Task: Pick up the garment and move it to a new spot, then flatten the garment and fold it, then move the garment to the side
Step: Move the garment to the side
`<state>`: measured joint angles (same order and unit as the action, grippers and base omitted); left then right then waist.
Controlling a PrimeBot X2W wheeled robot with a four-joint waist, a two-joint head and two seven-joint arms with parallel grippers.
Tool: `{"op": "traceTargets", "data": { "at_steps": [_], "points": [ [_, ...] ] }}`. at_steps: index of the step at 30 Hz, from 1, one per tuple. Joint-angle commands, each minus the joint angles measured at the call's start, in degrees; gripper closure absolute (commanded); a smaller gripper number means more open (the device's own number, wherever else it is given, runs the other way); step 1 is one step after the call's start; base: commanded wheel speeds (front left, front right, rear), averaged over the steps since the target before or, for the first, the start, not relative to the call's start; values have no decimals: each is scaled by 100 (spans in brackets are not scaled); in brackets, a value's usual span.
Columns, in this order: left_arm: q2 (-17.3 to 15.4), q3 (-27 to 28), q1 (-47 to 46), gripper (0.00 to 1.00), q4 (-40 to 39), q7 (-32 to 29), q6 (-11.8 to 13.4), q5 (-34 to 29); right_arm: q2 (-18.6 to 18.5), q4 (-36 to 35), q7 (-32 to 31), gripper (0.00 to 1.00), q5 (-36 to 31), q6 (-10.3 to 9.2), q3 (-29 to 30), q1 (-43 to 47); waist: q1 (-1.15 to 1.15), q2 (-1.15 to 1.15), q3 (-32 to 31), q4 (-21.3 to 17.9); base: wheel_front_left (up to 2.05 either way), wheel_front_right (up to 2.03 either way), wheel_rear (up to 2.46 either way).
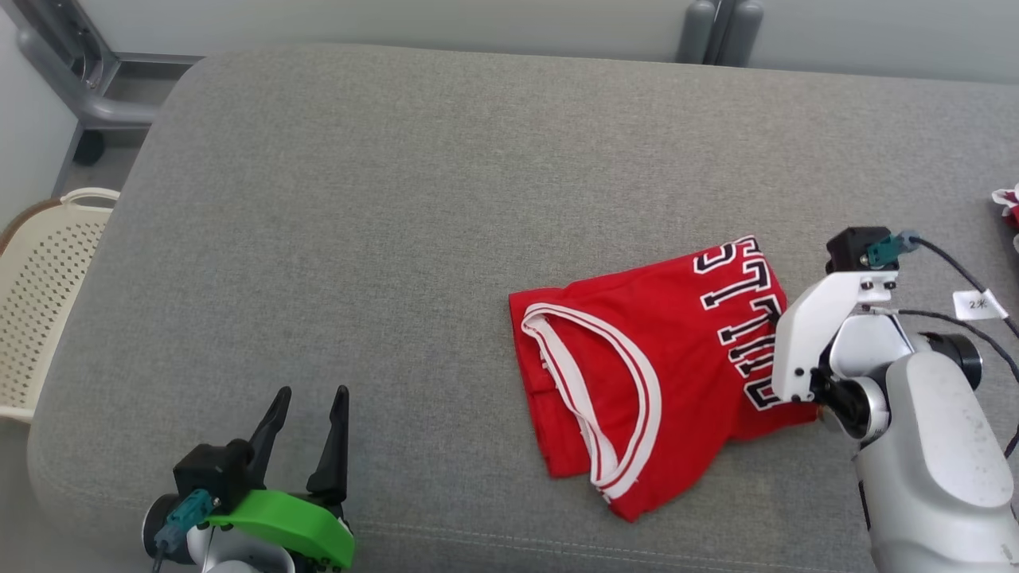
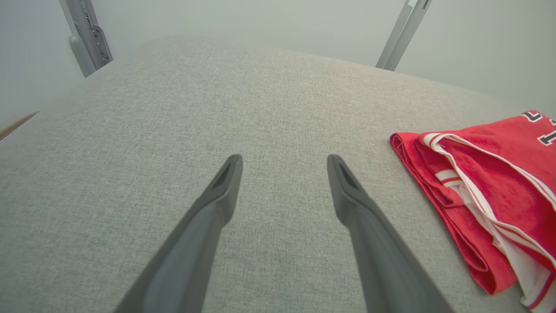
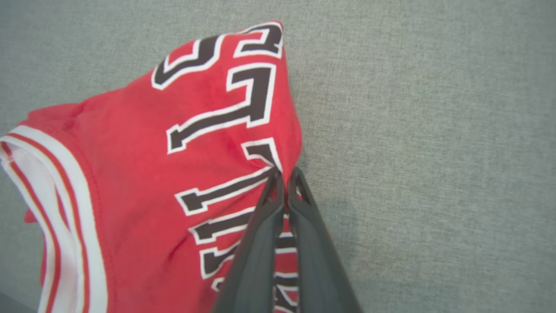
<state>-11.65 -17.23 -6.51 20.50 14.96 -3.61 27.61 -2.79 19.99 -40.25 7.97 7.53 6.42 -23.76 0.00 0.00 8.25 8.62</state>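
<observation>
The garment (image 1: 637, 358) is a red jersey with black-and-white letters and white-and-red trim, lying folded on the grey cushioned surface (image 1: 382, 207), right of centre. In the right wrist view my right gripper (image 3: 284, 176) is shut, pinching the right edge of the garment (image 3: 173, 152) beside the lettering. From the head camera the right wrist (image 1: 804, 334) stands over that same edge and hides the fingers. My left gripper (image 1: 312, 394) rests open at the lower left, well apart from the cloth. Between its spread fingers (image 2: 284, 158) lies bare grey fabric, with the garment (image 2: 482, 182) off to the right.
A cream perforated basket (image 1: 40, 302) stands off the surface's left edge. A grey metal frame (image 1: 87, 79) sits at the back left. Another red-and-white item (image 1: 1007, 207) peeks in at the right edge. Cables with a white tag (image 1: 979, 304) trail from the right wrist.
</observation>
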Motion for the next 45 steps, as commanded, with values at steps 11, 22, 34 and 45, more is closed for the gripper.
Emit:
{"op": "traceTargets", "data": {
  "at_steps": [11,22,34,45],
  "points": [
    [59,-59,-142,0,-240,23,-38,-175,-636,217,-186,100,-465,-9,-270,-1010,0,0,107,-642,0,0,0],
    [54,-179,-513,0,-426,23,-104,-406,-1172,466,-188,100,-663,-9,-273,-1974,0,0,554,-1383,0,0,0],
    [-69,-361,-971,0,-402,-3,-189,-553,-1118,930,59,100,-1114,-9,856,-2989,0,0,1161,-1716,0,0,0],
    [-186,-571,-1219,0,-518,-151,-237,-635,-1326,1234,464,100,-2061,-9,2089,-3409,0,0,1534,-1487,0,0,0]
  ]
}}
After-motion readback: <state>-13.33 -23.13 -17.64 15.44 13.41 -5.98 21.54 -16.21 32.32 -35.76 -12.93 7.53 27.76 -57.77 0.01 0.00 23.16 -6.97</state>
